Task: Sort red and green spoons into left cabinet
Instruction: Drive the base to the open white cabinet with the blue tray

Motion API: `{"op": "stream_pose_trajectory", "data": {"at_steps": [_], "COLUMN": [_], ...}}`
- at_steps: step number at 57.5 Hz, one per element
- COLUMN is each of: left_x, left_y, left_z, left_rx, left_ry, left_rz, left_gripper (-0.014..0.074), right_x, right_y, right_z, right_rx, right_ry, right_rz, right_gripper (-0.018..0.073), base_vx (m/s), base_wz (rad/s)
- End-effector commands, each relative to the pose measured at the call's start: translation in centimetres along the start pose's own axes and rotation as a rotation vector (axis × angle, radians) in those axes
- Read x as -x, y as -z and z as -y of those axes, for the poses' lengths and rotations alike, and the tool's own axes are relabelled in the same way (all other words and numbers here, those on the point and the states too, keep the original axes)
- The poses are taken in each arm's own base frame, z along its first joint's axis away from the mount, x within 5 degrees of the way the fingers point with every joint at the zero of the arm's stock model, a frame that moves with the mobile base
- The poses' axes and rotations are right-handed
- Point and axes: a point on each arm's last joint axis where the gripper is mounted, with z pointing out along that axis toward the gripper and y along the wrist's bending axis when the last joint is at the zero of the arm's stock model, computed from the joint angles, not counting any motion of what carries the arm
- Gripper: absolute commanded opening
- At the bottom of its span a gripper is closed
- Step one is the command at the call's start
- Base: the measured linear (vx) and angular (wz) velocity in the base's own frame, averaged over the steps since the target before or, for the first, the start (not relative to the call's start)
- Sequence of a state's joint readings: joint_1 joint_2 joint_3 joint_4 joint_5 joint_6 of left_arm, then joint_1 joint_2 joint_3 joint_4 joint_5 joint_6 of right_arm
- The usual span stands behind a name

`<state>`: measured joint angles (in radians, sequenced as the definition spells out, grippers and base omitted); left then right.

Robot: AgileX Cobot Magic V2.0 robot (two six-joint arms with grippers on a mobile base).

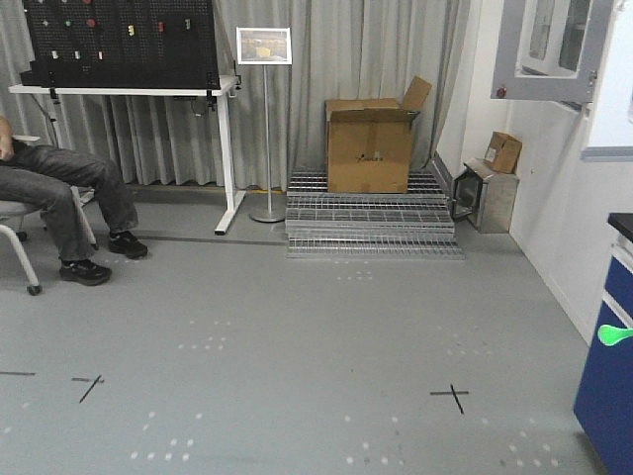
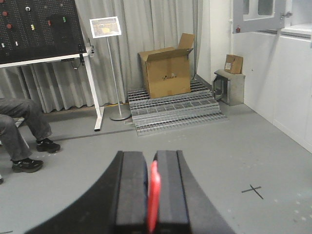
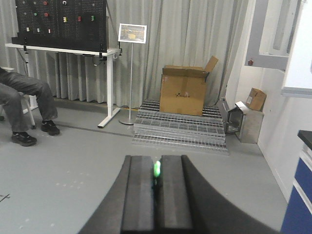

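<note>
We see left gripper flat matte black pads pinched on thin red spoon; right gripper clamps slim glossy green spoon likewise

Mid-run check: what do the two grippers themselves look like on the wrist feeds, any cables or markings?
Both look alike. The left gripper has two flat matte-black fingers with squared tips, widening into a curved black base. The right gripper has the same black fingers and flared base. No cables, markings or labels show on either in the wrist views.
</note>
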<state>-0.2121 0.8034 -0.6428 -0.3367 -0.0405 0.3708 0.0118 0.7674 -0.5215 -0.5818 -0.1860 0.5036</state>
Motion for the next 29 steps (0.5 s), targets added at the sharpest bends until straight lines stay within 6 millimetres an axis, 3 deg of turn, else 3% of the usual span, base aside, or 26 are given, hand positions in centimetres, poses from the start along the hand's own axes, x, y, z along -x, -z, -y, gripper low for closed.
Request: {"op": "stream_pose_trajectory", "data": {"at_steps": [1, 29], "left_x": [1.72, 1.69], "left_y": [0.25, 0.24], "left_z": [-0.20, -0.19], "left_rx": [0.023, 0.021], "left_ry": [0.019, 0.019], "left_rz": [0.105, 0.101], "left_gripper": [-0.0003, -0.0003], "right_x": [1.92, 1.89], "right_y": [0.15, 0.14], "right_z": [-0.16, -0.14], "right_rx": [0.027, 0.025], "right_ry": [0.003, 0.003], "right_rz": [0.104, 0.100], "right_gripper": [-0.0003, -0.0003], "base_vx": [0.67, 0.66], "base_wz": [-0.01, -0.02]}}
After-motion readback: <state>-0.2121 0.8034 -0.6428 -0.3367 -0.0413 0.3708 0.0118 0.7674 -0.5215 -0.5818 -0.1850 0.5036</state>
